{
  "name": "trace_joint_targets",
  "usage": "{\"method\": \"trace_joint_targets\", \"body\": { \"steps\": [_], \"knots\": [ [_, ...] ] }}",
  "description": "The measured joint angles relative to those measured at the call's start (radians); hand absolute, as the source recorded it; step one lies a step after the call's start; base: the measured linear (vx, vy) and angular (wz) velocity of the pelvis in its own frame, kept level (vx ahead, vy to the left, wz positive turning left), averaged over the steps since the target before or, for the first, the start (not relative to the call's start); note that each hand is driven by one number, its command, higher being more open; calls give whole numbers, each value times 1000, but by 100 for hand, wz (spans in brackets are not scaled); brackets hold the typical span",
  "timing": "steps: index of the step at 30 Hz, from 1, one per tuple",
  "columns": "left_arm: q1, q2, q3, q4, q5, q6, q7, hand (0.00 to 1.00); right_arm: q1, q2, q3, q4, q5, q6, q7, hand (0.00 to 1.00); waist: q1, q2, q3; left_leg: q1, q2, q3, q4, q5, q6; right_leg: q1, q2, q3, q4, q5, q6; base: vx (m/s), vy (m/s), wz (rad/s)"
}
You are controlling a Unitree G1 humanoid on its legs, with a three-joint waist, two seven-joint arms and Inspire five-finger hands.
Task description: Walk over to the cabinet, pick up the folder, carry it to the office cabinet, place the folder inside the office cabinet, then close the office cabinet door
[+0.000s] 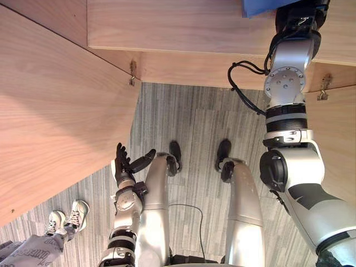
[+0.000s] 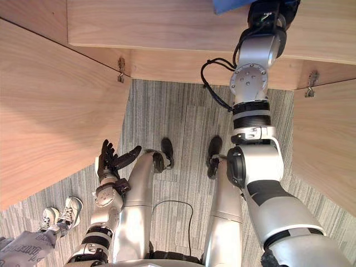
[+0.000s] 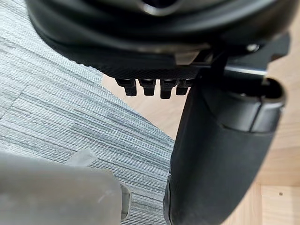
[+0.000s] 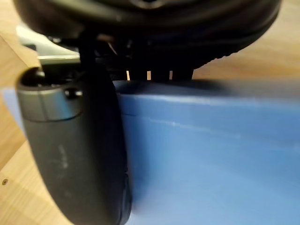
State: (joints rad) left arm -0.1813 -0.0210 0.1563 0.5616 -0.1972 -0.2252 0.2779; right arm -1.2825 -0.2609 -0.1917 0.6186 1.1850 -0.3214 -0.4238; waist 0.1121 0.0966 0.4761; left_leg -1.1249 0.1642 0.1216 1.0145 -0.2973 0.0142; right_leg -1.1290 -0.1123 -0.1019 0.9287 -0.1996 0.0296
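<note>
Folder (image 1: 258,6) sits at 1 o'clock in the head views, cut off by the frame edge. I get only a small blue corner of it against the pale wood of the office cabinet (image 1: 167,33). I cannot tell whether it rests on a shelf or is carried clear of the wood.

Right robot hand (image 1: 300,14) is also clipped at the top edge, its fingers hidden from the head camera. From the right wrist view I read a grip: the thumb (image 4: 75,150) lies flat against the folder's broad blue face and the fingers (image 4: 159,70) go over its top edge to the far side, tips out of sight. The face is plain matte blue with one faint crease line running along it, light wood around it.

Left robot hand (image 1: 125,164) hangs at 8 o'clock, low over the grey striped carpet (image 1: 189,122), fingers straight and thumb spread, holding nothing.

A wooden door panel (image 1: 55,111) stands swung out at 9 o'clock, with a metal hinge (image 1: 132,72) at its inner corner.

A person's pale shoes (image 1: 69,217) show at 8 o'clock, the rest cropped.
</note>
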Motion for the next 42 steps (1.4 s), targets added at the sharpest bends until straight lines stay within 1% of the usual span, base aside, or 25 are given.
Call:
{"method": "trace_joint_targets", "body": {
  "steps": [1, 4, 8, 10, 15, 19, 22, 23, 24, 26, 27, 29, 30, 31, 32, 35, 36, 39, 42],
  "knots": [
    [0, 0, -1, 0, 0, 0, 0, 100, 0, -3, 1, -1, 0, -2, 0, 100, 0, -1, -1, 0, -1, 0, 0, 1, 0, 0, -1, 0, 0, 0, 0, -72, -42, 5],
    [0, 1, -5, 0, -1, 0, 0, 100, 2, -14, 0, -21, 0, -34, -1, 100, -3, -1, -1, 6, -2, 0, -2, 2, 1, 7, -2, -1, -3, 1, -1, -83, -43, 2],
    [0, -3, -11, 1, -1, 2, -3, 100, 55, -23, 0, -142, -1, -73, 18, 100, -6, -3, -2, 28, -3, 3, -11, 2, 1, 30, -3, -1, -12, 1, -1, -66, -42, 1],
    [1, -6, -15, 1, -1, 3, -4, 100, 85, -23, 0, -181, -4, -83, 32, 100, -8, -4, -4, 39, -3, 5, -16, 2, 1, 38, -3, -1, -17, 1, -1, -63, -51, 0],
    [0, -8, -34, -2, -1, 3, -16, 100, 158, -26, 1, -198, -41, -84, 54, 100, -20, -6, -9, 57, -3, 13, -32, 2, 1, 53, -2, 3, -29, 1, -2, -62, -51, -2],
    [0, -15, -37, -8, -1, 0, -23, 100, 214, -65, 22, -198, -92, -70, 76, 100, -22, -6, -9, 62, 2, 21, -38, 2, 1, 55, 1, 6, -37, 3, -5, -52, -49, -3],
    [2, -7, -37, 2, 0, 0, -30, 100, 278, -147, 126, -198, -221, -31, 109, 100, -36, -6, -9, 73, 8, 26, -44, 2, 1, 67, 4, 6, -48, 5, -6, -50, -41, -3],
    [4, -2, -37, 10, 0, -1, -38, 100, 304, -189, 188, -198, -287, -12, 144, 100, -46, -7, -10, 80, 8, 29, -51, 2, 1, 74, 5, 6, -55, 7, -5, -50, -33, -3],
    [4, 1, -40, 16, 2, -1, -40, 100, 317, -211, 221, -198, -333, -2, 164, 100, -49, -7, -10, 84, 9, 30, -55, 2, 1, 78, 6, 7, -60, 9, -5, -61, -42, -4],
    [4, 11, -53, 34, 3, -5, -46, 100, 367, -287, 337, -200, -482, 30, 243, 100, -57, -14, -13, 101, 9, 37, -70, 2, 2, 90, 7, 9, -70, 10, -7, -42, -39, -3],
    [4, 14, -57, 37, 3, -6, -46, 100, 380, -300, 359, -200, -517, 38, 260, 100, -57, -17, -15, 106, 10, 39, -75, 3, 3, 92, 7, 10, -73, 11, -7, -36, -50, 0],
    [8, 19, -75, 45, 17, -10, -57, 100, 433, -335, 412, -200, -640, 68, 304, 100, -55, -25, -19, 123, 11, 47, -93, 4, 4, 106, 6, 10, -85, 11, -7, -31, -53, 2],
    [11, 19, -75, 46, 25, -12, -60, 100, 442, -341, 425, -198, -670, 75, 312, 100, -55, -27, -20, 126, 11, 50, -98, 4, 5, 108, 5, 9, -89, 11, -7, -18, -36, 4],
    [12, 19, -75, 54, 38, -16, -65, 100, 460, -356, 450, -194, -740, 86, 322, 0, -55, -28, -20, 132, 11, 54, -105, 5, 5, 114, 4, 8, -95, 11, -7, 0, 0, 0],
    [12, 21, -75, 62, 43, -21, -69, 100, 472, -372, 470, -190, -811, 84, 327, 0, -55, -29, -21, 135, 11, 56, -109, 5, 6, 119, 3, 7, -100, 11, -7, 0, 0, 0],
    [12, 29, -78, 78, 44, -22, -82, 100, 465, -416, 489, -174, -959, 86, 336, 0, -56, -36, -24, 151, 11, 70, -124, 6, 6, 130, -3, 7, -108, 12, -6, 0, 0, 0],
    [12, 31, -78, 81, 44, -22, -83, 100, 465, -423, 490, -168, -979, 86, 336, 0, -55, -37, -25, 156, 11, 70, -127, 6, 6, 136, -3, 6, -112, 12, -6, 0, 0, 0],
    [16, 52, -81, 95, 44, -21, -89, 100, 457, -445, 512, -130, -998, 97, 351, 0, -54, -71, -46, 166, 10, 79, -142, 6, 6, 141, -6, 4, -127, 12, -6, 0, 0, 0],
    [15, 60, -98, 104, 43, -22, -99, 100, 449, -447, 517, -102, -949, 114, 387, 0, -54, -75, -48, 177, 11, 78, -148, 6, 6, 158, -7, -3, -139, 12, -6, -4, -5, 2]
  ]
}}
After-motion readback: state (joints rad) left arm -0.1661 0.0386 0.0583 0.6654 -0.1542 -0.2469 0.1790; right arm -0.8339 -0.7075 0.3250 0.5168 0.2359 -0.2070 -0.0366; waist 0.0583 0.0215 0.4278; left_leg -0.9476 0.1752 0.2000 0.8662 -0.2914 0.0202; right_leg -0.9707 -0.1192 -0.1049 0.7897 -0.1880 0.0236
